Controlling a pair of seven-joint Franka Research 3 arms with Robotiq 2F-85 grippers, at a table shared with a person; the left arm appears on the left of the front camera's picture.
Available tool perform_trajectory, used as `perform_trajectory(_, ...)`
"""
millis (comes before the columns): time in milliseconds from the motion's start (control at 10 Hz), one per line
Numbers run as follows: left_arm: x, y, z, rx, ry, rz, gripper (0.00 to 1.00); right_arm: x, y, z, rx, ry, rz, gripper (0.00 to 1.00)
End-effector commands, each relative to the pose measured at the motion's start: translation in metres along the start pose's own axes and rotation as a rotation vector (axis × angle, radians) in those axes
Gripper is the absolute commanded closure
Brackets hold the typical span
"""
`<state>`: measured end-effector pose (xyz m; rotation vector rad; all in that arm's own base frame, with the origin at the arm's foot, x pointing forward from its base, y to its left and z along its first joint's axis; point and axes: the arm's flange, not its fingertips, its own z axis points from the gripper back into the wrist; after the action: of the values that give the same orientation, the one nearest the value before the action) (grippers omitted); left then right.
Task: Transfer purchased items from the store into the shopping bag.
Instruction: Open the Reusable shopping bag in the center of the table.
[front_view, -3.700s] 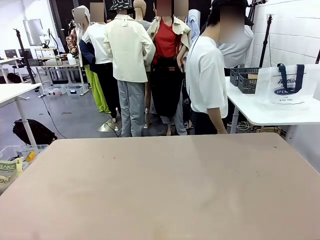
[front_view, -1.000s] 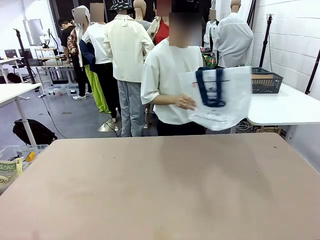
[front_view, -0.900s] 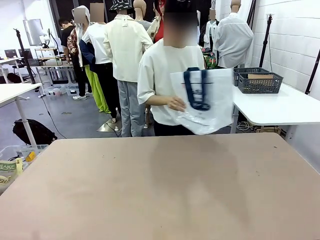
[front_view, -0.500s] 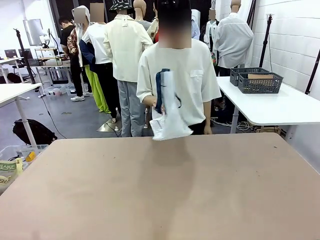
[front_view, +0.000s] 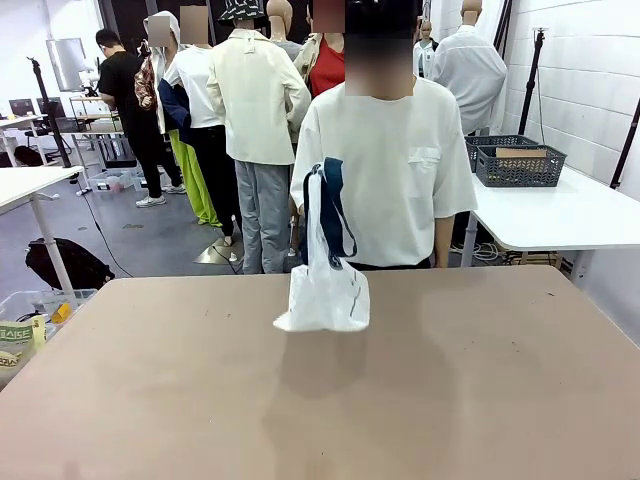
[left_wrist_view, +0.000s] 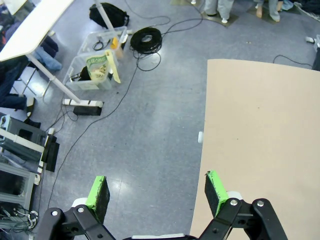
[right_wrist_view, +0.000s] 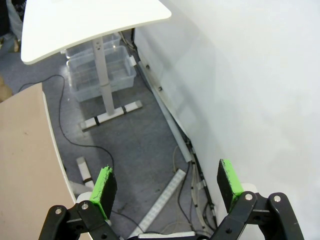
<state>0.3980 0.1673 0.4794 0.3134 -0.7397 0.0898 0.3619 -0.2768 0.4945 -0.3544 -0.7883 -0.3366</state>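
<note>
Translucent white crinkly plastic shopping bag (front_view: 325, 295): likely light, limp, slippery; take by navy strap handles (front_view: 338, 215). Left gripper (left_wrist_view: 156, 189), right gripper (right_wrist_view: 167, 181) both spread, empty.

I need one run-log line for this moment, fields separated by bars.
shopping bag: held by person over table | left gripper: open, empty, over floor | right gripper: open, empty, over floor

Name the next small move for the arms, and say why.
Probably keep both arms parked until the bag is let go. The person holds the shopping bag by its navy handles over the far side of the table; whether it rests there I cannot tell. The left gripper and right gripper are open, hanging over the floor beside the table's edges.
</note>
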Motion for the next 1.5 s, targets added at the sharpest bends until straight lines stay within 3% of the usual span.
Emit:
perform_trajectory(0,0.000,0.002,0.002,0.005,-0.002,-0.019,0.00,0.000,-0.001,0.000,-0.001,0.012,0.010,0.00)
perform_trajectory(1100,0.000,0.000,0.000,0.000,0.000,0.000,0.00,0.000,0.000,0.000,0.000,0.000,0.000,0.00)
perform_trajectory(1400,0.093,-0.071,0.015,-0.158,-0.170,0.007,0.00,0.066,0.086,0.042,0.358,-0.125,0.123,0.00)
